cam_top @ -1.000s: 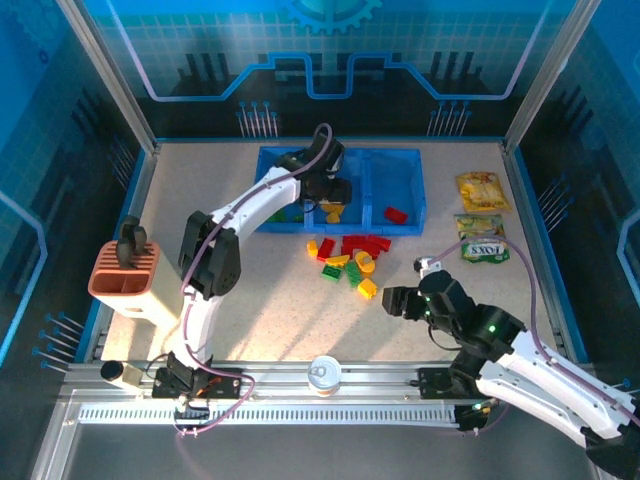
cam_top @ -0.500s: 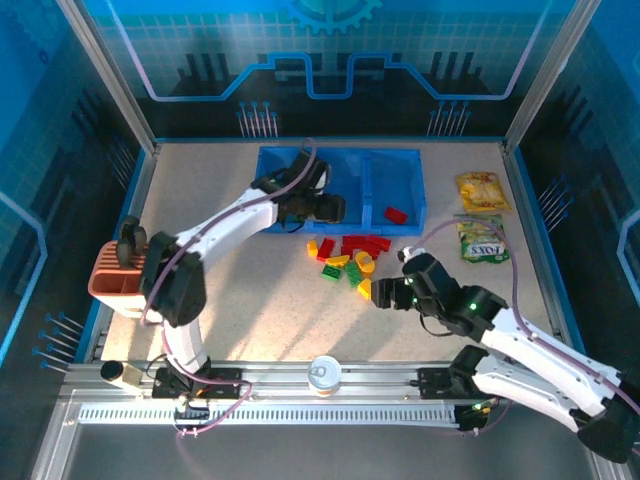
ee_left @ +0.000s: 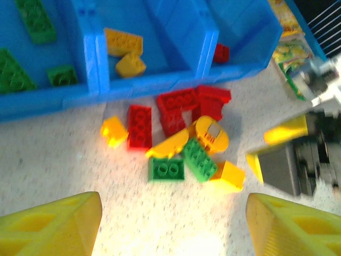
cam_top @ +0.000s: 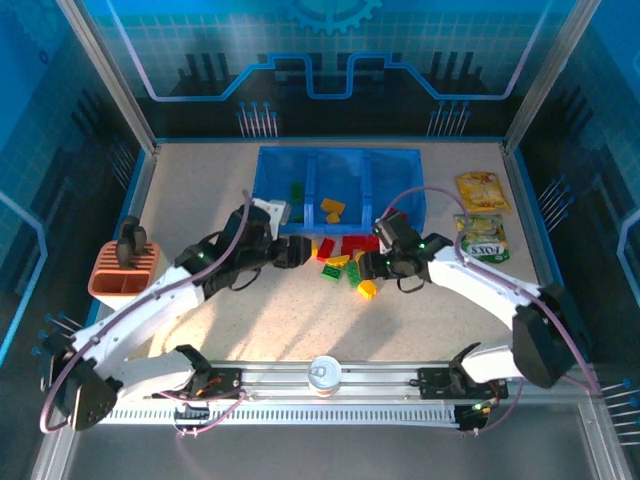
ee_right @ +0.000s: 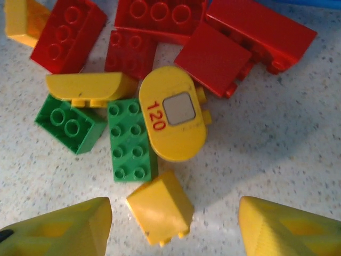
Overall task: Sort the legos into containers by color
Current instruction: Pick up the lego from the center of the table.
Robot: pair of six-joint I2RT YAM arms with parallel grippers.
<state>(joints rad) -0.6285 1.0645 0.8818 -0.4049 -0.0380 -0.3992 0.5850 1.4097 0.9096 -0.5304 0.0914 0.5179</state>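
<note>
Loose legos (cam_top: pixel 345 252) in red, yellow and green lie piled on the table just in front of the blue tray (cam_top: pixel 395 178). Its left compartment holds green bricks (ee_left: pixel 34 21), the middle one yellow bricks (ee_left: pixel 122 42), the right one a red brick (ee_left: pixel 221 52). My left gripper (cam_top: pixel 297 250) hovers open at the pile's left edge, nothing between its fingers (ee_left: pixel 58 224). My right gripper (cam_top: pixel 368 266) is open at the pile's right side, its fingers (ee_right: pixel 69 229) either side of a small yellow brick (ee_right: pixel 160 205), with a gap on both sides.
An orange-and-white holder (cam_top: pixel 124 272) stands at the left edge. Two snack packets (cam_top: pixel 483 190) (cam_top: pixel 484 240) lie right of the tray. A round can (cam_top: pixel 324 373) sits on the near rail. A green brick (ee_right: pixel 130 140) and a yellow oval piece (ee_right: pixel 173 114) lie just beyond the small yellow brick.
My left gripper has pulled back out of the tray and come up left of the pile. My right gripper has come down and left to the pile, over the small yellow brick.
</note>
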